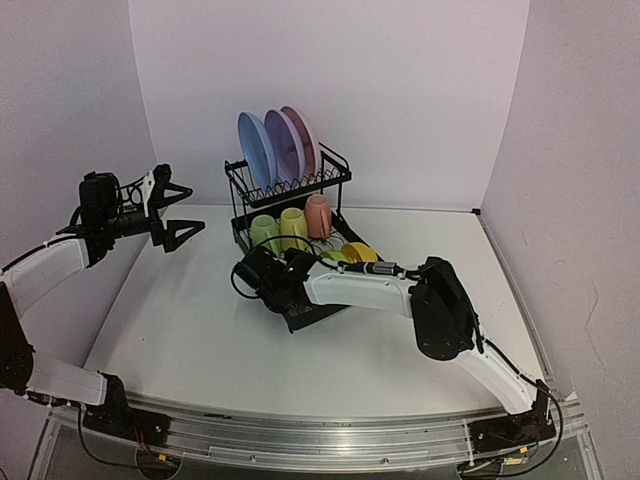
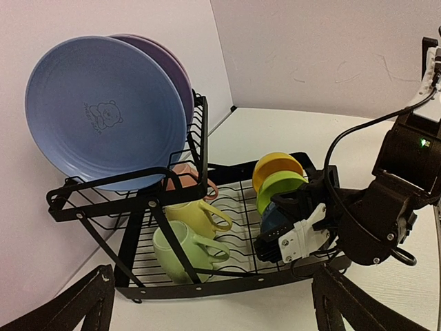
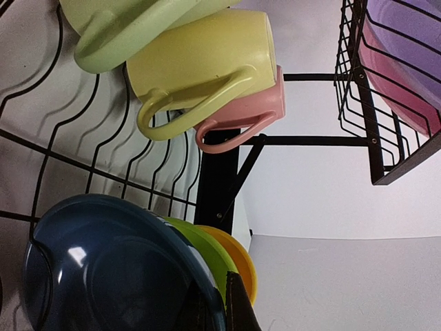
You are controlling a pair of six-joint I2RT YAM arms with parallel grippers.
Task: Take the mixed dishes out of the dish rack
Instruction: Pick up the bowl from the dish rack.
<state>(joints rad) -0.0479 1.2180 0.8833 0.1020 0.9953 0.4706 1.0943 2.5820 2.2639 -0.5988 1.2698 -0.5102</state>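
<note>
The black wire dish rack (image 1: 290, 190) holds blue (image 1: 255, 148), purple (image 1: 284, 143) and pink (image 1: 304, 135) plates upright on its upper shelf. Light green (image 1: 264, 232), yellow (image 1: 292, 226) and pink (image 1: 318, 215) mugs lie in the tray. The yellow bowl (image 2: 274, 165), green bowl (image 2: 284, 186) and blue bowl (image 2: 275, 219) stand on edge at the tray's front. My right gripper (image 3: 216, 295) reaches into the tray, its jaws closed on the blue bowl's (image 3: 103, 269) rim, one finger inside and one between blue and green. My left gripper (image 1: 180, 215) is open and empty, in the air left of the rack.
White walls close in the table at the back and both sides. The right arm (image 1: 370, 285) lies across the tabletop in front of the rack. Bare white tabletop (image 1: 200, 330) stretches in front and to the left of the rack.
</note>
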